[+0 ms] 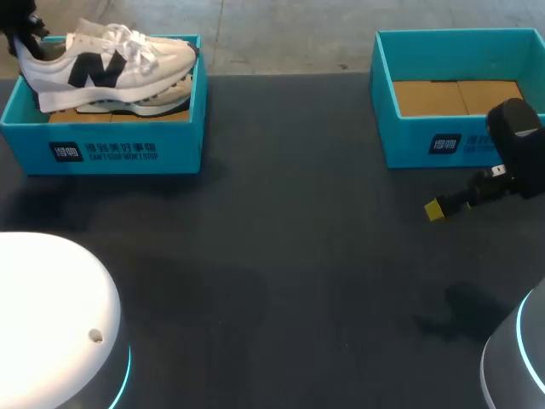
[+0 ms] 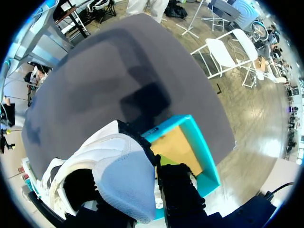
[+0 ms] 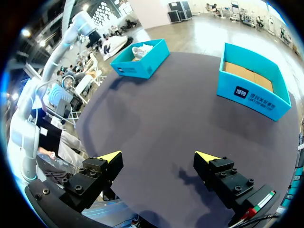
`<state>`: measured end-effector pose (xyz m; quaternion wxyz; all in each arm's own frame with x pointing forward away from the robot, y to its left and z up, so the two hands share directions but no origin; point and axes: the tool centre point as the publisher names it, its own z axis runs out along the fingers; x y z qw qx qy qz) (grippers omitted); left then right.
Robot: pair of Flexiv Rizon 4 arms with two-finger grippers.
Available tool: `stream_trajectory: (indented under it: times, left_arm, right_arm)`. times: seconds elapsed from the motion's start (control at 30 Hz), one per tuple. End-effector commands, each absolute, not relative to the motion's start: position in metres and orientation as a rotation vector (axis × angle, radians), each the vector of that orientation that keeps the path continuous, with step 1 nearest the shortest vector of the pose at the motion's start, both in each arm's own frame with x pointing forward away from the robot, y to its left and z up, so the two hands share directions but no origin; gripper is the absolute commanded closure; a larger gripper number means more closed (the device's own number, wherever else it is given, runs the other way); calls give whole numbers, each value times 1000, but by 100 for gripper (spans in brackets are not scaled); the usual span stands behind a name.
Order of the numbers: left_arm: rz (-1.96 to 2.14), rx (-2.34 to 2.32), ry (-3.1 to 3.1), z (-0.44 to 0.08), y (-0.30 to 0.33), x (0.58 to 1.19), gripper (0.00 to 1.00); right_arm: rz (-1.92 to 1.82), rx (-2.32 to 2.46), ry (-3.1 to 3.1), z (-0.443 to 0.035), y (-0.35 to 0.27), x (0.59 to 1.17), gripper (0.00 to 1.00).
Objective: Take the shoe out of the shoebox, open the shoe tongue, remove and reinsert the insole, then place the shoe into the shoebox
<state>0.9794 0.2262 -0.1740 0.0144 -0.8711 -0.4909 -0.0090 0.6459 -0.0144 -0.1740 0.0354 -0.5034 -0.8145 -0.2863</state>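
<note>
Pinching the heel of the shoe, your left gripper has one black finger flat against the outside of the heel; the other finger is mostly hidden behind the heel wall, so you see the clamp from one side only; a sliver of yellow tip shows just beside the heel edge; in the head view that left gripper sits at the far left corner of the shoebox, on the shoe's heel end.

White shoe, dark letter on its side, white laces; heel at your left, toe pointing to your right; sole visible above the front wall of the teal shoebox, shoe sitting high over it rather than down on the floor; left wrist view shows the shoebox under and ahead of the heel, brown cardboard floor bare in the part you can see.

Your right gripper has its fingers spread wide, nothing between them; it hangs over the dark table, near the front wall of the second box; in the head view its yellow tip marks the right gripper.

Second box is teal, open, brown cardboard floor; well apart from the shoebox, across the table; there is no shoe in it.
</note>
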Motion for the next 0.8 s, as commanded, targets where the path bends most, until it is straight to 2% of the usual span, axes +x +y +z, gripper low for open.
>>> stream_trajectory:
  times: [0.03,0.8]
  left_arm:
    - [-124,-2711,-1525,-169,213,953,100]
    - [-125,-2606,-1572,-182,108,872,100]
  right_arm:
    - [-883,-1549,-2503,-175,-15,644,0]
    - [-883,-1549,-2503,-175,-15,644,0]
